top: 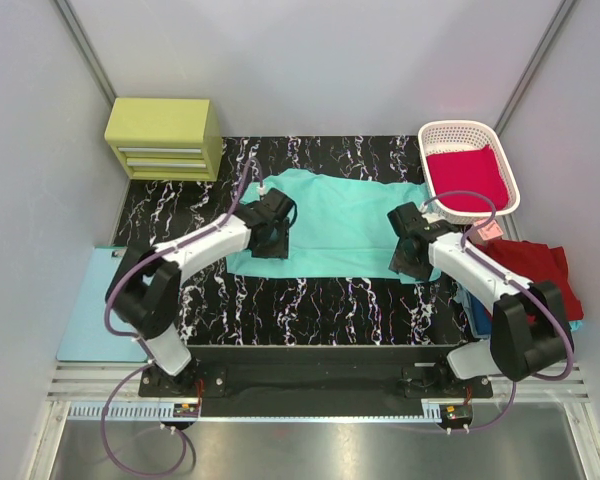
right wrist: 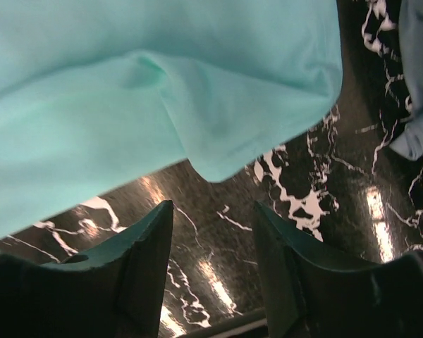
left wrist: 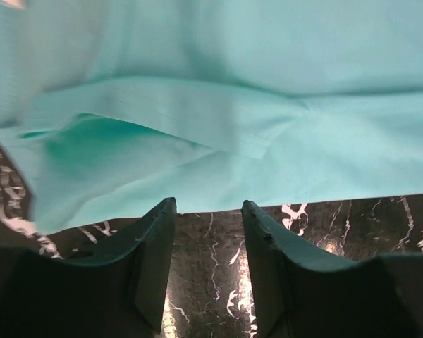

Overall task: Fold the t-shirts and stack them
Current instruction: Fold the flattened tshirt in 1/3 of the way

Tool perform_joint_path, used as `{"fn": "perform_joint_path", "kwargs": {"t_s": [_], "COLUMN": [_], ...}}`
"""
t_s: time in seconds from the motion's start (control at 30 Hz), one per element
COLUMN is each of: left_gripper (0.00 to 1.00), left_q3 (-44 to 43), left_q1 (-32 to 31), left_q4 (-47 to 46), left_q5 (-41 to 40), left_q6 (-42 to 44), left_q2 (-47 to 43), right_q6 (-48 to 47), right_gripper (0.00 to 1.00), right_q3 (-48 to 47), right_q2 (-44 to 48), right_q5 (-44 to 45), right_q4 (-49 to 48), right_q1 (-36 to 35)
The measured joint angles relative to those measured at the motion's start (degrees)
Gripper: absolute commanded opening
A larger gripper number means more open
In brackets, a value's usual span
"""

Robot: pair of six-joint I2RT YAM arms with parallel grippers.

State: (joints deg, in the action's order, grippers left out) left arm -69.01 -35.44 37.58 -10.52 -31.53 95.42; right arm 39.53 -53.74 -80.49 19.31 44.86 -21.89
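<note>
A: Free room on the table (top: 310,300)?
B: A bare strip is running along the near side, between the hem of the mint-teal t-shirt (top: 340,215) and the table's near edge.
A: Obstacles at the back?
B: The yellow drawer unit (top: 163,138) is standing at the far left corner; the white basket (top: 468,165) is sitting at the far right, just beside the shirt.
A: Right side?
B: A heap of dark red shirts (top: 535,270) is crowding the table's right edge.
A: At the fingers?
B: Left fingers (left wrist: 151,253) and right fingers (right wrist: 144,246) are standing apart, bare table showing through each gap, cloth lying just ahead.
</note>
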Motion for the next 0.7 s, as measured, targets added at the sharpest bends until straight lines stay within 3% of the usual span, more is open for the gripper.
{"fn": "perform_joint_path", "kwargs": {"t_s": [0.33,0.7], "left_gripper": [0.45,0.43], "left_q3": [0.1,0.0], "left_q1": [-1.2,-1.2], "left_q4": [-0.5,-1.3], "left_q5": [3.7,3.7], "left_q6": [0.1,0.0], "left_q2": [6.6,9.1], "right_q6": [2.3,2.6], "right_gripper": [0.62,0.50], "right_q3": [2.1,-1.4], "right_q2": [-1.0,-10.8], "right_q5": [-0.5,0.7], "right_q4": [1.5,0.0], "right_q1": [-2.3,-2.3]}}
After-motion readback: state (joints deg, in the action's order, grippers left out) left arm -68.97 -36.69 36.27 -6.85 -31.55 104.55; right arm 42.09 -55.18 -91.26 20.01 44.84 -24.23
